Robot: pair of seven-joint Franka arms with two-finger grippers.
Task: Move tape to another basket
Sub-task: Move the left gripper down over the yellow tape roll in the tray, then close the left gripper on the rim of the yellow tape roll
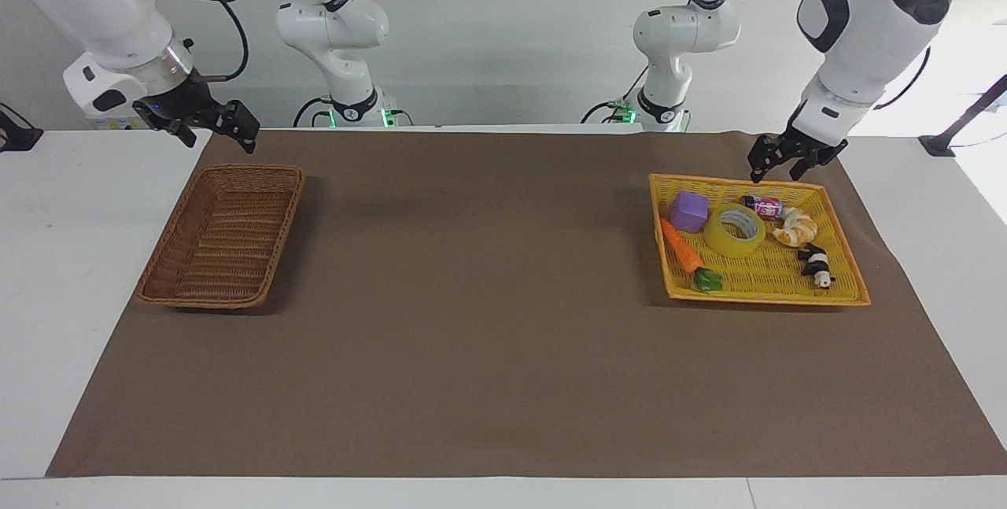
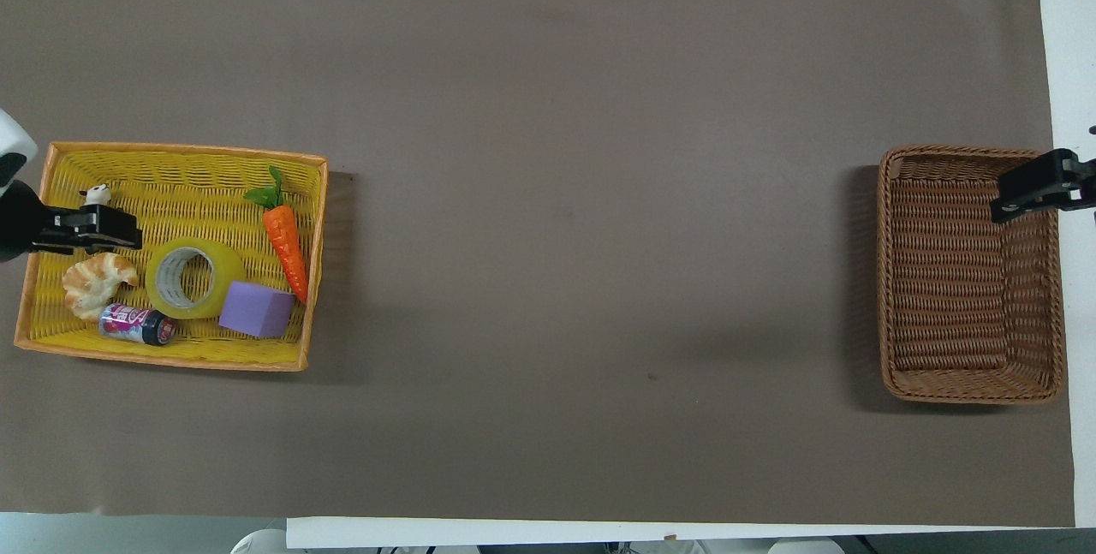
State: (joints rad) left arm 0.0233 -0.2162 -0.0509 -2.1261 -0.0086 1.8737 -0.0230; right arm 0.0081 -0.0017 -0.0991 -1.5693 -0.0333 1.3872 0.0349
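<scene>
Left pincer [image 1: 794,163], fingers apart and empty, hangs at upper right of the facing view above the yellow tray's [image 1: 846,253] robot-side rim. Tape [image 1: 735,230] lies flat in that tray between a purple block [image 1: 688,211] and a croissant [image 1: 796,226]. Right pincer [image 1: 212,125], open and empty, waits above the brown basket [image 1: 224,235] at upper left.

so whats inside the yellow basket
The yellow tray basket holds the tape, a purple block, carrot, croissant, small can and panda figure. From overhead the left gripper covers most of the panda.
</scene>
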